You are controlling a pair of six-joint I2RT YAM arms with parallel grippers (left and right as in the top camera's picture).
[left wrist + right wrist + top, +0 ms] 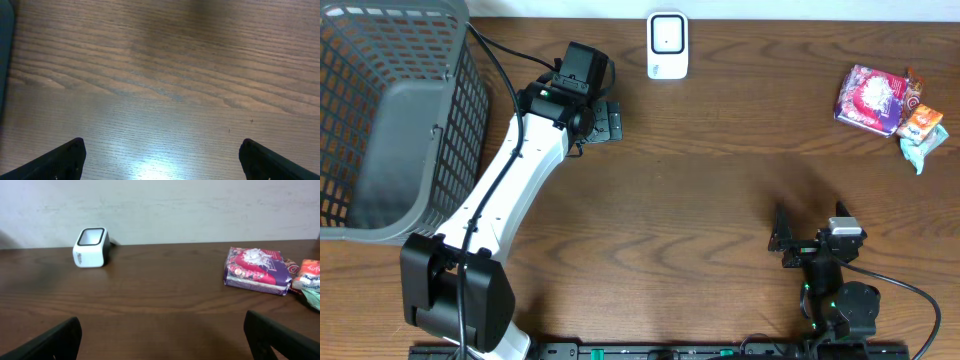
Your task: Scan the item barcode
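My left gripper [603, 120] and right gripper [786, 240] both stand spread wide, empty. The purple packet [257, 271] lies well ahead of my right fingers [280, 340], the white scanner [91, 247] ahead-left. Brown wooden table [720, 190], pale wall [200, 205], grey basket [400, 130].

Table layout, seen from above

A basket [390, 130] sits at the far left of the table [720, 190]. The barcode scanner [667, 45] stands mid-way along the far edge. A packet [872, 98] lies far right, with smaller packets [923, 125] against its right side. The left gripper [605, 122] is between basket and scanner, and the right gripper [782, 240] is at the front right.
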